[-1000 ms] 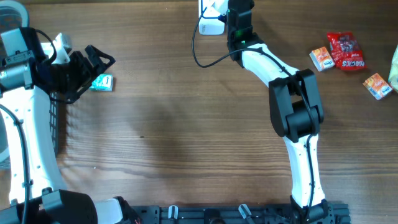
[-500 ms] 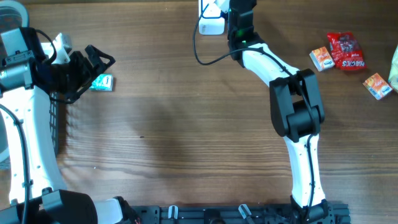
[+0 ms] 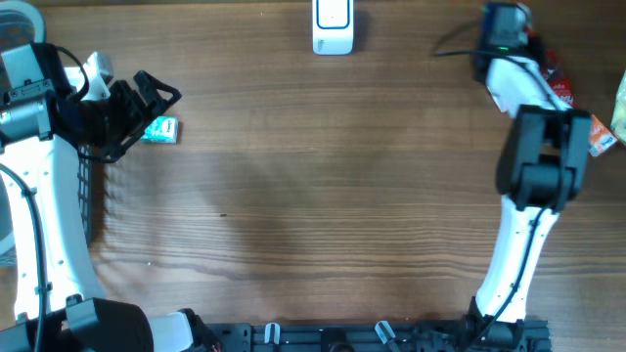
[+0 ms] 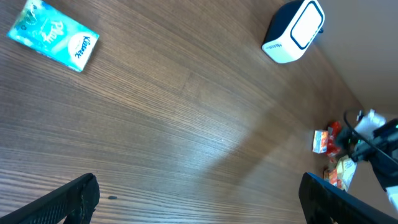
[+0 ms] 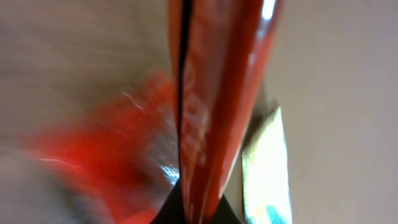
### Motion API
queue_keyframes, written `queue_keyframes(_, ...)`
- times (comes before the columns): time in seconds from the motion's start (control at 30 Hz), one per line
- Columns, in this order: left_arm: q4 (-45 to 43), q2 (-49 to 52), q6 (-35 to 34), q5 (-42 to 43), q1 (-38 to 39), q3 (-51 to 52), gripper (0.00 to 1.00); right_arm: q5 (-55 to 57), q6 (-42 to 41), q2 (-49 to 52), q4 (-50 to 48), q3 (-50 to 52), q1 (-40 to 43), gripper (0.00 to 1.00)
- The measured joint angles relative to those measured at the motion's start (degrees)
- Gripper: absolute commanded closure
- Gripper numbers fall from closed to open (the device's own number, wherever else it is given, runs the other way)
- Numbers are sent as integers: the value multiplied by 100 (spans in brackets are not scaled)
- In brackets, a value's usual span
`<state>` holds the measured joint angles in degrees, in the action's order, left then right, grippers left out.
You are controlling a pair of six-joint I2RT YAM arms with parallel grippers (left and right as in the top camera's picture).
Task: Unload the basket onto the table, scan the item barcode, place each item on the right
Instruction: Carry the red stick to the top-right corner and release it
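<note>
**Red snack packet (image 5: 211, 93) gripped at the far right**

At the left, the left jaws stood wide open and empty over the wooden surface (image 3: 293, 215), with a teal tissue pack (image 3: 161, 129) just beside them. The white scanner (image 3: 333, 27) sat at the far edge, mid-surface. At the right, the right jaws were clamped on the packet's edge, near an orange box (image 3: 595, 135).
</note>
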<state>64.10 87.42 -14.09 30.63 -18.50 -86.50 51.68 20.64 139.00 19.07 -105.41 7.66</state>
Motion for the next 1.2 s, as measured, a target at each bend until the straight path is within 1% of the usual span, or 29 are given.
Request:
queue_keyframes(0.03,-2,0,0,0,0,0,0,-11,-413,0,350,2,170,96)
queue_keyframes(0.1,-2,0,0,0,0,0,0,-111,-977,0,793,2,389,95)
queue_keyframes(0.17,0,0,0,2,0,0,0,-352,-1526,0,1176,2,616,87)
queue_keyframes(0.2,0,0,0,2,0,0,0,-437,-1694,0,1263,4,691,77)
queue_keyframes(0.23,2,0,0,2,0,0,0,-514,-1840,0,1335,4,752,64)
queue_keyframes(0.27,0,0,-2,0,0,0,0,-577,-1965,0,1401,4,809,47)
queue_keyframes(0.3,0,0,0,2,0,0,0,-636,-2059,0,1436,4,872,18)
queue_keyframes(0.33,0,0,0,0,0,0,0,-664,-2133,0,1458,4,922,1)
queue_keyframes(0.6,0,0,0,2,0,0,0,-579,-2406,-70,1416,-57,922,0)
queue_keyframes(0.73,0,0,0,2,0,0,0,-756,-2540,-155,1419,-50,887,0)
queue_keyframes(0.8,0,0,0,0,0,0,0,-1056,-2564,-369,1410,-37,876,0)
queue_keyframes(0.93,0,0,0,0,0,0,0,-1705,-2603,-1237,1392,-4,876,0)
queue_keyframes(1.1,0,0,0,2,0,0,0,-2015,-2632,-2378,1429,-7,872,0)
queue_keyframes(1.2,0,0,0,0,0,0,0,-2291,-2645,-2940,1698,-9,872,0)
